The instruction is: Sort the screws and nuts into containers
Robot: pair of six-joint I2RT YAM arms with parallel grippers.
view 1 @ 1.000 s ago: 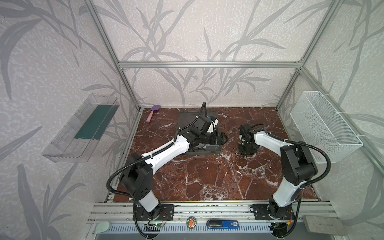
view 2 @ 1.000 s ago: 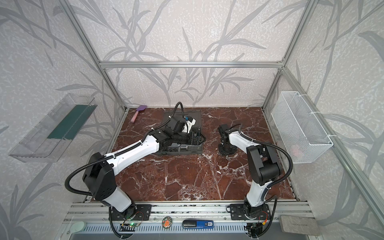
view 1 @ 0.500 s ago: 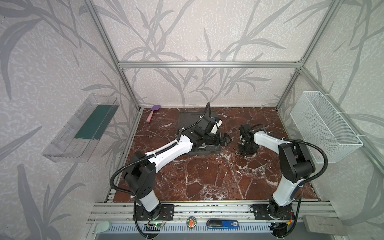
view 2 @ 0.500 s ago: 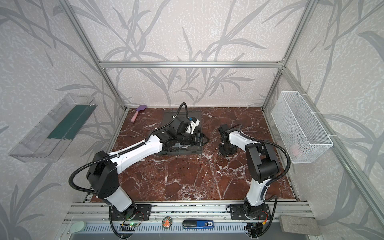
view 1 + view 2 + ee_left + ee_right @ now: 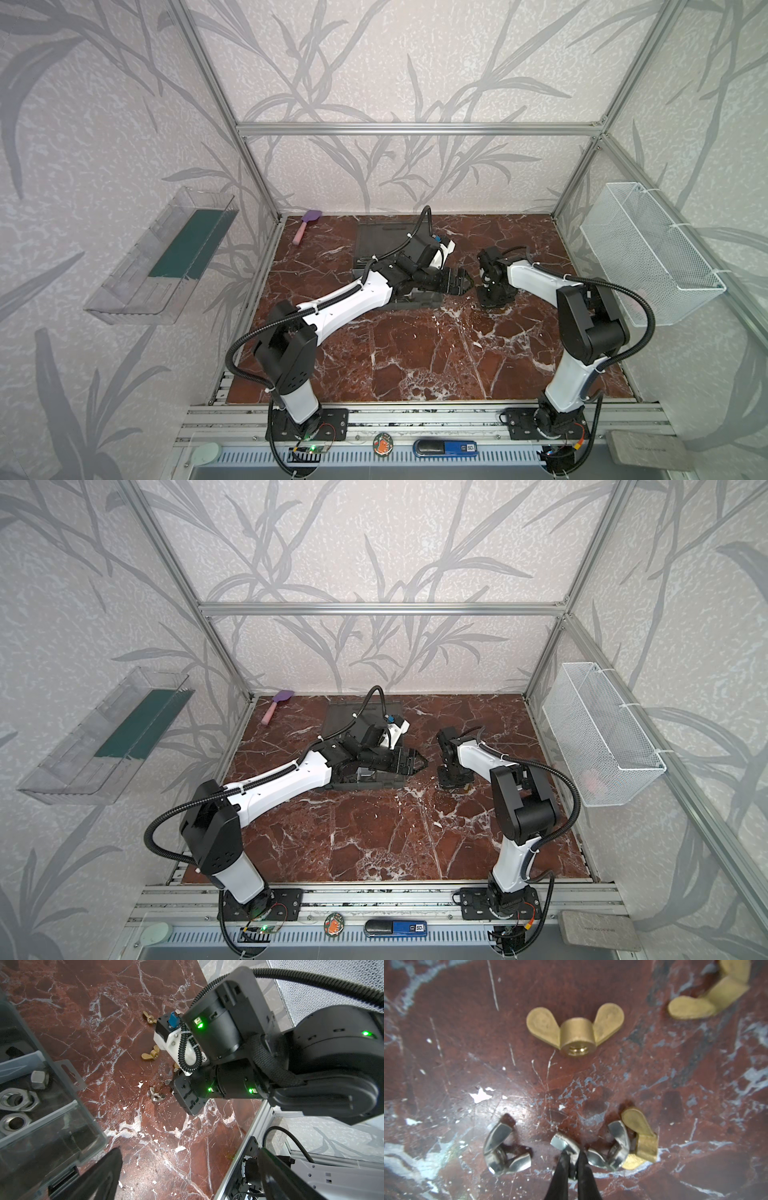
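My right gripper (image 5: 572, 1159) is down at the marble floor, shut on one wing of a silver wing nut (image 5: 563, 1144). Beside it lie two more silver wing nuts (image 5: 504, 1151) and brass wing nuts (image 5: 575, 1030). In both top views this gripper (image 5: 492, 299) stands just right of the dark grey organizer case (image 5: 415, 300). My left gripper (image 5: 190, 1176) is open and holds nothing; it hovers off the case's right end (image 5: 464, 284). The containers (image 5: 47, 1109) show in the left wrist view, with silver hex nuts (image 5: 15, 1099) in them. Screws are out of view.
The case's lid (image 5: 382, 237) lies flat behind it. A purple spatula (image 5: 305, 224) rests at the back left. A white wire basket (image 5: 648, 253) hangs on the right wall and a clear tray (image 5: 166, 253) on the left. My right arm's wrist (image 5: 228, 1022) is close to my left gripper.
My left gripper has swung right from over the case, out past its right end. My right gripper has shut on the silver wing nut's wing.
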